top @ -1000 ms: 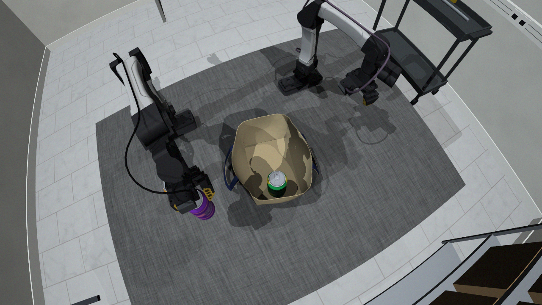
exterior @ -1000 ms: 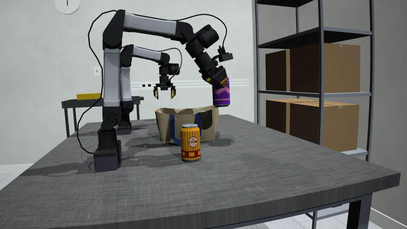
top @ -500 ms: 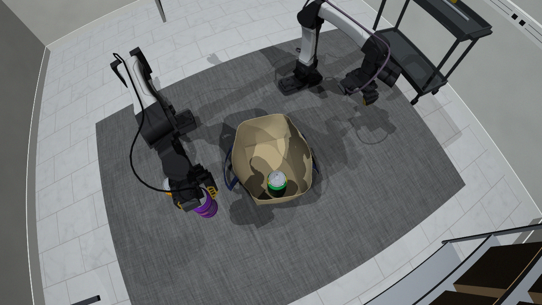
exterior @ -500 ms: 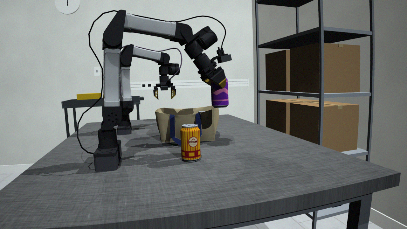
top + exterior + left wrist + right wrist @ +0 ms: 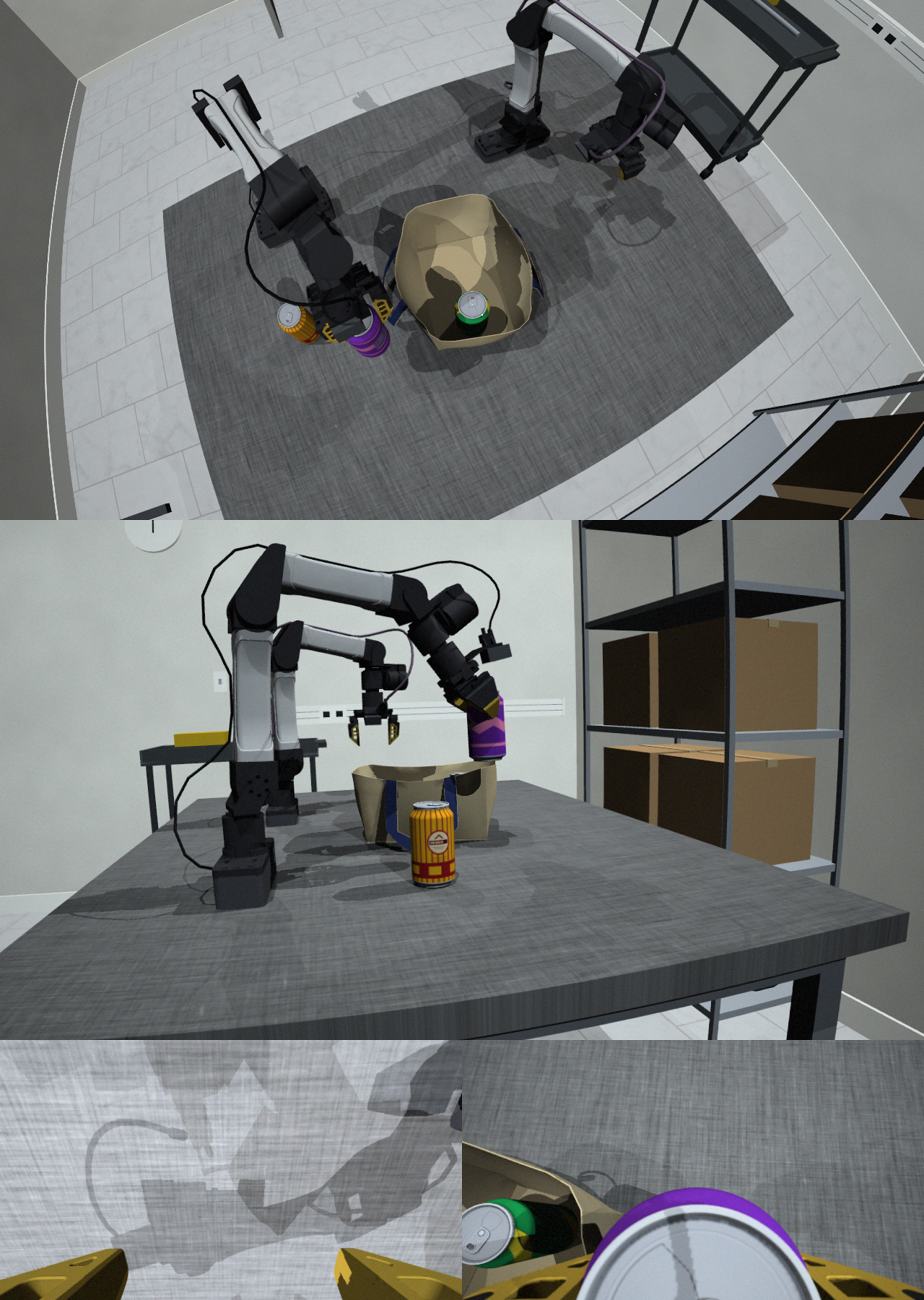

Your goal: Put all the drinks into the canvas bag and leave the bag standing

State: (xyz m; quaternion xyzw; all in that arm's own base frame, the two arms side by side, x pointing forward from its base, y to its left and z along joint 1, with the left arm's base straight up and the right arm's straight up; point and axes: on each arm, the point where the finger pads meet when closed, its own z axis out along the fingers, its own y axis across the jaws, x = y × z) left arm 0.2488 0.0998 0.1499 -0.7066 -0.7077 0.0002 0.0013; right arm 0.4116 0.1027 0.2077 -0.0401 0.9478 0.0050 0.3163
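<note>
The canvas bag (image 5: 445, 219) (image 5: 375, 810) (image 5: 484, 1166) stands open with its walls up. A green can (image 5: 472, 310) (image 5: 489, 1235) stands inside it, near one end. My right gripper (image 5: 356, 321) (image 5: 478, 707) (image 5: 695, 1261) is shut on the purple can (image 5: 372, 339) (image 5: 486, 737) (image 5: 696, 1197). It holds the can in the air, above rim height and to the bag's side in the top view. An orange can (image 5: 298, 324) (image 5: 432, 843) stands upright on the table, outside the bag. My left gripper (image 5: 625, 173) (image 5: 374, 737) (image 5: 231, 1259) is open and empty, above the table beyond the bag.
Blue handles (image 5: 395, 311) (image 5: 390, 810) hang outside the bag. The grey table (image 5: 517, 420) (image 5: 581, 921) carries both arm bases. A dark cart (image 5: 704, 97) stands beyond the table, and a shelf rack (image 5: 730, 733) with cardboard boxes (image 5: 769, 674) stands to one side.
</note>
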